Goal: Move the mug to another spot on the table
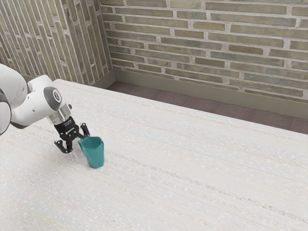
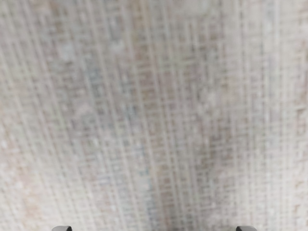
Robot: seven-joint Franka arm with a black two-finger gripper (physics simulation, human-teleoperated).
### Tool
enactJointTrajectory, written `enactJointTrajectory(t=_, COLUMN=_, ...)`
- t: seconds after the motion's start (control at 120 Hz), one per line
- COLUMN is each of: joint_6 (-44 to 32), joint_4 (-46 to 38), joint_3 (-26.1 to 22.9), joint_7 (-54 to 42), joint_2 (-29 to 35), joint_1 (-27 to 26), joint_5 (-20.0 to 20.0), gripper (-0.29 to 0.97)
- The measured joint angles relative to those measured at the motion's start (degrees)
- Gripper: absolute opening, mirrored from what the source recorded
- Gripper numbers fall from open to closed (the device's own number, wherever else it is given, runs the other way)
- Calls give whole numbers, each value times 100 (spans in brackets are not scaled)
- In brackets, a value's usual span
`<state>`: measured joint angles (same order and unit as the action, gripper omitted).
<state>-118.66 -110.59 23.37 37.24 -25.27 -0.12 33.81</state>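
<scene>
Standing on the pale counter [image 1: 192,168] in the lower left of the exterior view, the teal mug [image 1: 93,153] leans slightly with its mouth upward. What we see of its inside is the same teal, and we cannot tell whether it holds anything. We hold our claw [image 1: 73,140] just beside the mug, on its left in the frame, fingers spread apart and clamped on nothing; whether one finger touches the rim we cannot tell. Our arm [image 1: 29,101] comes in from the left edge and bends down at the wrist, so the claw points at the counter. In the wrist view, our fingertips [image 2: 61,228] sit wide apart over counter grain.
</scene>
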Motion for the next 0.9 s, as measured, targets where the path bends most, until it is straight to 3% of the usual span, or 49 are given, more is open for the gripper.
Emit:
enactJointTrajectory(t=0.408, joint_6=45, joint_4=340, joint_3=-29, joint_7=-127, joint_2=342, joint_1=-16, joint_5=-149, gripper=51)
enactJointTrajectory(t=0.617, joint_6=839, joint_4=728, joint_3=-729, joint_7=-168, joint_2=1736, joint_1=-26, joint_5=-1443, gripper=60)
enactJointTrajectory(t=0.708, joint_6=1701, joint_4=1636, joint_3=-1181, joint_7=-359, joint_2=1949, joint_1=29, joint_5=-2255, gripper=63)
enactJointTrajectory(t=0.808, joint_6=2650, joint_4=2626, joint_3=-1853, joint_7=-920, joint_2=2013, joint_1=8, joint_5=-2858, gripper=65)
enactJointTrajectory(t=0.9, joint_6=3093, joint_4=2954, joint_3=-2084, joint_7=-1378, joint_2=2015, joint_1=-447, joint_5=-3316, gripper=66)
